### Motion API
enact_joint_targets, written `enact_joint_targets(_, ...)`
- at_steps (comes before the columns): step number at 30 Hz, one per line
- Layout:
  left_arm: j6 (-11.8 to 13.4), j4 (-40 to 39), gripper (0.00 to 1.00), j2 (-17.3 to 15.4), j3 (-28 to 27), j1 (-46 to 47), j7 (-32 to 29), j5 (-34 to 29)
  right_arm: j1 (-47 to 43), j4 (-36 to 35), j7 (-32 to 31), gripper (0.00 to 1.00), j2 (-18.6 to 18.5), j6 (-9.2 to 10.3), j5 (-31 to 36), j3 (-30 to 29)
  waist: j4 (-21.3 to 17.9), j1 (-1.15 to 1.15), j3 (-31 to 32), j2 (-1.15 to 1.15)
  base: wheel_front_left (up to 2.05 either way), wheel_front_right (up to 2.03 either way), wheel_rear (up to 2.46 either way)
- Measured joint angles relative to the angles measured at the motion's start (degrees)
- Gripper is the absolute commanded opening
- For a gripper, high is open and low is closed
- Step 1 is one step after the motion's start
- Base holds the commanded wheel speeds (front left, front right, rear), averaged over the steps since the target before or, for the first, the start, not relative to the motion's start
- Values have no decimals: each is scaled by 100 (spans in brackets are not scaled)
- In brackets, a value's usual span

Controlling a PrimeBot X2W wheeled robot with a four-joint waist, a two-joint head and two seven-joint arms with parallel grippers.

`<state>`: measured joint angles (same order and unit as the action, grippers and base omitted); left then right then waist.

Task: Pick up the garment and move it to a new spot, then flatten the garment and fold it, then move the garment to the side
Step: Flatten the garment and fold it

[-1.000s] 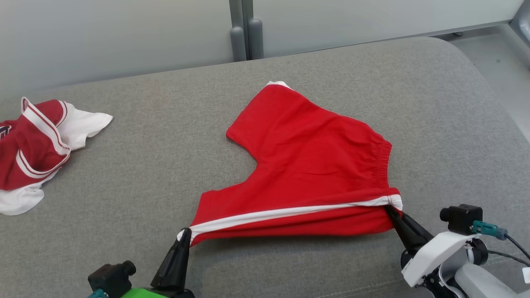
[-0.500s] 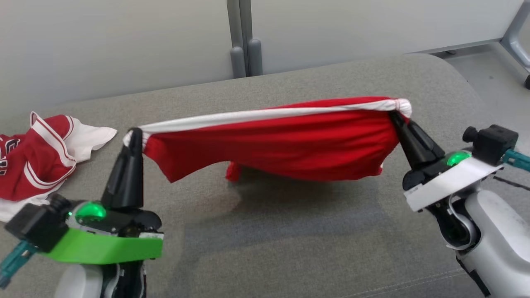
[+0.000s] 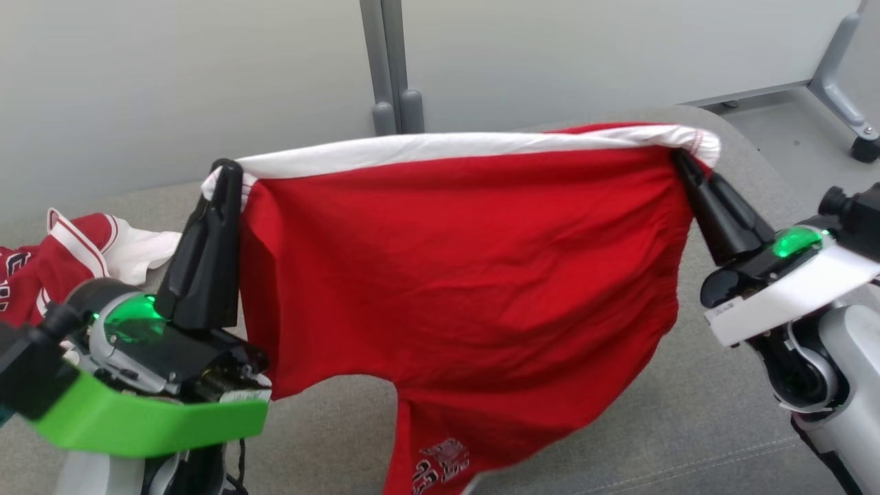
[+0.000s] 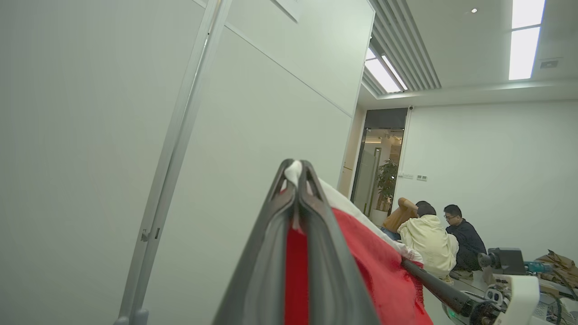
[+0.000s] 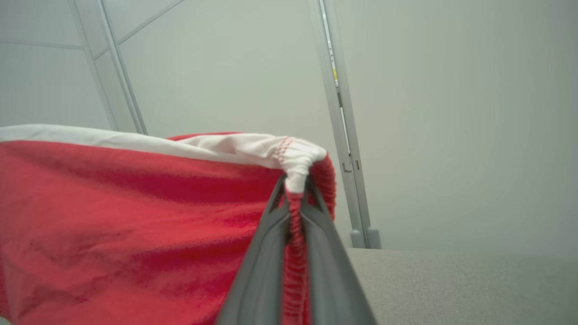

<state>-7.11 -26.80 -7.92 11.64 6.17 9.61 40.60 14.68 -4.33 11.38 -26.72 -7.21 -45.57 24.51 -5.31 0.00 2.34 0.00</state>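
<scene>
Pale partition walls [image 3: 172, 82] back the grey upholstered surface [image 3: 687, 426], with an aluminium post [image 3: 385, 62] splitting them. In the left wrist view, ceiling strip lights [image 4: 524, 40] glow, a potted plant [image 4: 387, 180] stands by the doorway [image 4: 381, 149], and people [image 4: 433, 243] sit nearby.

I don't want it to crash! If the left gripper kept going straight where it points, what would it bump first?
Probably the pale wall panel. The left gripper, shut on the red shorts, points up at it; nothing else seems between, though depth is unclear.
</scene>
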Motion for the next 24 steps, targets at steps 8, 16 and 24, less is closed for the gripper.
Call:
enact_joint_targets(8,176,1536,0,-64,149,957,-972,398,1489,1107,-1190,0,333,41,-118,482,135,0,-396,0,0,0,0)
enact_joint_targets(16,305,1942,0,58,-226,4268,-837,-192,4434,1637,-843,0,554,588,431,-522,550,0,-796,0,0,0,0)
enact_joint_targets(24,202,2532,0,160,140,3107,-745,-130,3242,2783,-1076,0,911,264,316,424,776,0,-1220,0,0,0,0)
